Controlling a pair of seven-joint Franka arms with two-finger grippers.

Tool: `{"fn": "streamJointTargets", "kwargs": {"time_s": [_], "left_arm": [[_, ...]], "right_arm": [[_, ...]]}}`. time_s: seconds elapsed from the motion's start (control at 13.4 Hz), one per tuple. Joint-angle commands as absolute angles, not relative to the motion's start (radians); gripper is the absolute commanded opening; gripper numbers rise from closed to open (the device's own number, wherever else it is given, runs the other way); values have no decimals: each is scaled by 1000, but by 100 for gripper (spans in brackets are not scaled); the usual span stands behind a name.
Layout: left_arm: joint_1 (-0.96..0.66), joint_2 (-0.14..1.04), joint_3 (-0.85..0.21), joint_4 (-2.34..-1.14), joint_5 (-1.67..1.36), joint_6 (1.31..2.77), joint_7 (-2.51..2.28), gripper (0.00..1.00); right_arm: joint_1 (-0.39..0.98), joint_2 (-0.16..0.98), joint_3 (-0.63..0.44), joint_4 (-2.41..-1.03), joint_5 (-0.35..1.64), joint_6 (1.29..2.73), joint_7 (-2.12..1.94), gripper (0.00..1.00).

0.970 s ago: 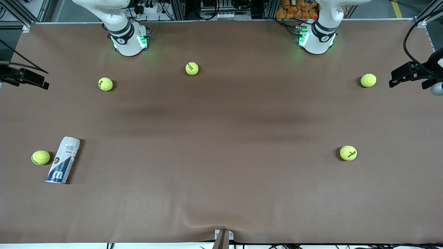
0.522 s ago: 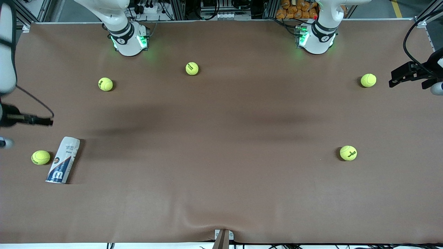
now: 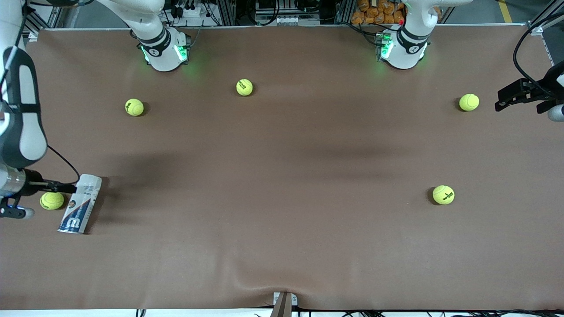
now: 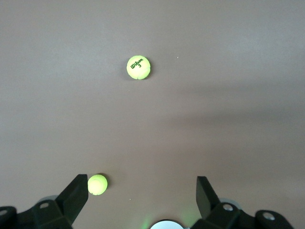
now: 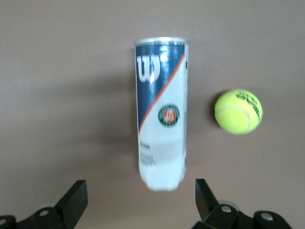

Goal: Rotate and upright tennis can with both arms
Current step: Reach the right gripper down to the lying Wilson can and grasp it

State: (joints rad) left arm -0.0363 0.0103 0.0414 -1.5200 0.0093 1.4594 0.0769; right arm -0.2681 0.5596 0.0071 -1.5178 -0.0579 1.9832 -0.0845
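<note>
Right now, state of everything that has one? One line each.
tennis can: lying on its side at the right arm's end of the table, not gripped, a tennis ball beside it.
right gripper: open, over the can's white end.
left gripper: open, up over bare table at the left arm's end, waiting.
other four balls: loose on the table, none touching anything.

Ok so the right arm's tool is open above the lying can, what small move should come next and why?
Probably lower the right tool straight down over the tennis can. The can lies flat beside a tennis ball at the right arm's end of the table, lined up between the open fingers in the right wrist view, not yet gripped. The left tool waits open above the table.
</note>
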Motion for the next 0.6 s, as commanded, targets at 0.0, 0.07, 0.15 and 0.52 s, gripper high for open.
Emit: {"fn": "streamJointTargets", "kwargs": {"time_s": [0.0,0.07,0.15,0.52], "left_arm": [[-29,14,34,-1509,20,1445,72,100],[-29,14,34,-1509,20,1445,72,100],[-29,14,34,-1508,20,1445,74,100],[-26,14,34,-1508,20,1445,75,100]], "right_arm": [[-281,623,15,-1486,-75,2009,-87,100],[-288,641,15,-1489,-75,2031,-87,100],[-297,655,15,-1494,-72,2069,-87,100],[-301,675,15,-1503,-74,2092,-89,100]]}}
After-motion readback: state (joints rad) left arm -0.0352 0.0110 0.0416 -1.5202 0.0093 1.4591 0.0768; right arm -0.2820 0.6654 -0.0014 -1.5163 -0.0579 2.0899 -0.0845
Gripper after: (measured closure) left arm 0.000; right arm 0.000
